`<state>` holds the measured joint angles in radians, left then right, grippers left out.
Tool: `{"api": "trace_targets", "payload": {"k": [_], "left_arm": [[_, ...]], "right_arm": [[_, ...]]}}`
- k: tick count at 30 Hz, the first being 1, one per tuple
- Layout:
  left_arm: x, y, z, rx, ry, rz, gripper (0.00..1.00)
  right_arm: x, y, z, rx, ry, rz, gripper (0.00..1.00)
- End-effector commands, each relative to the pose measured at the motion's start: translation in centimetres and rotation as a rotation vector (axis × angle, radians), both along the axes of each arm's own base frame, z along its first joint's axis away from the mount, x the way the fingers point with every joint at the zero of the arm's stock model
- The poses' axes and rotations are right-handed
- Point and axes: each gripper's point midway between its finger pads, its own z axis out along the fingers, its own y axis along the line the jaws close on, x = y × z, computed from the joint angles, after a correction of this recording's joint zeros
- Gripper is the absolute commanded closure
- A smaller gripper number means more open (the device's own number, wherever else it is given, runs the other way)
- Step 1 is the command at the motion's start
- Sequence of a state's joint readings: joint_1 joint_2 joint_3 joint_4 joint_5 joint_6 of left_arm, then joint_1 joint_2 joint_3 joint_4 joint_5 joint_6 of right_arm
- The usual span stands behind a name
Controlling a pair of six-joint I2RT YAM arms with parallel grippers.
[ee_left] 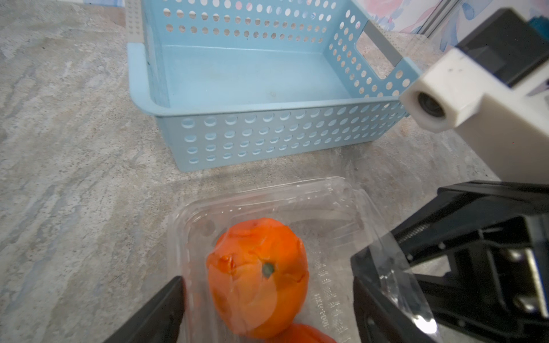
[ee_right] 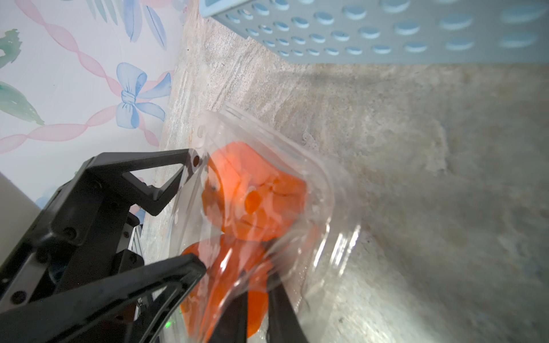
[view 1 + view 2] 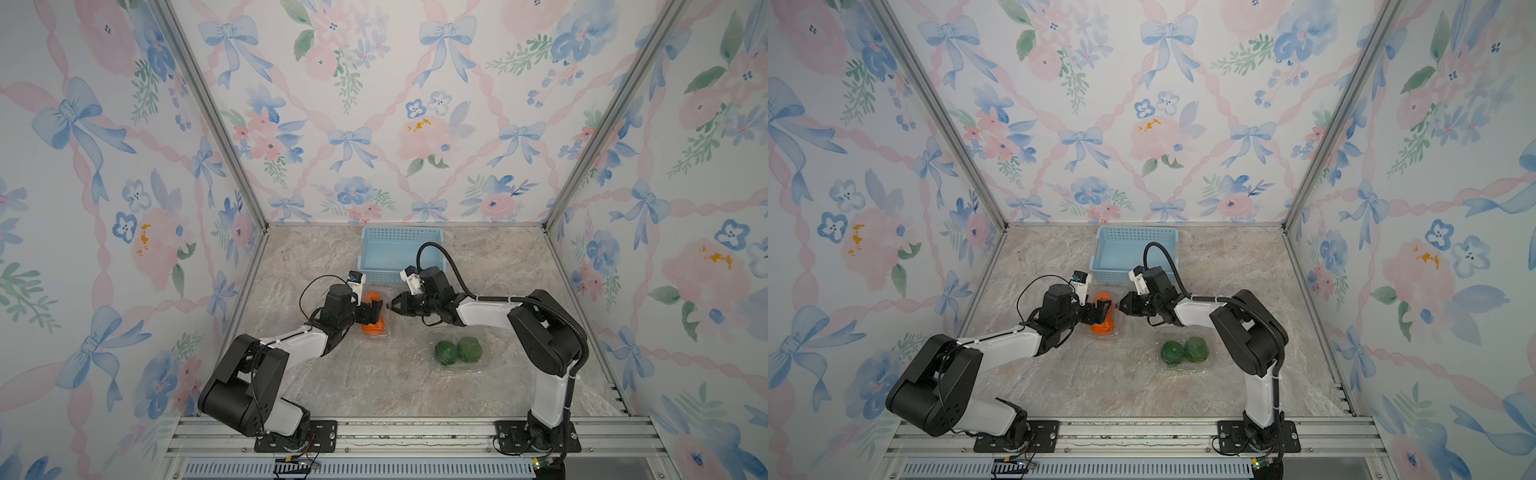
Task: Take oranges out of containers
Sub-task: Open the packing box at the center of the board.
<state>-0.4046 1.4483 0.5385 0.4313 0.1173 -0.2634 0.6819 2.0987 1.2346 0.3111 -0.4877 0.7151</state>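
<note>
Two bright oranges lie in a clear container near the table's middle. My left gripper is open, with one finger on each side of the nearer orange, not touching it; in a top view the left gripper hangs over that tray. My right gripper is at the tray's right rim, jaws barely apart with clear plastic between them; whether they still pinch it is unclear. It also shows in both top views. Two green oranges sit in a second clear container.
A light-blue perforated basket stands just behind the orange tray, with nothing in it in the left wrist view. Flowered walls close off the left, back and right. The arm bases are on the rail at the front edge.
</note>
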Motion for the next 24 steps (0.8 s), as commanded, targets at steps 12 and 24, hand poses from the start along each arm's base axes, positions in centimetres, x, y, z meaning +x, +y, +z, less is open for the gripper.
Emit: {"api": "trace_targets", "payload": {"k": [12,24], "left_arm": [[-2.0,-1.2,-0.9,-0.056,0.062,-0.087,0.11],[-1.9,-0.1,0.2,-0.113,0.043,-0.067,0.11]], "right_arm": [[0.3,0.0,-1.5,0.030,0.037,0.005,0.57],[0.3,0.1,-1.9,0.013,0.051,0.024,0.43]]}}
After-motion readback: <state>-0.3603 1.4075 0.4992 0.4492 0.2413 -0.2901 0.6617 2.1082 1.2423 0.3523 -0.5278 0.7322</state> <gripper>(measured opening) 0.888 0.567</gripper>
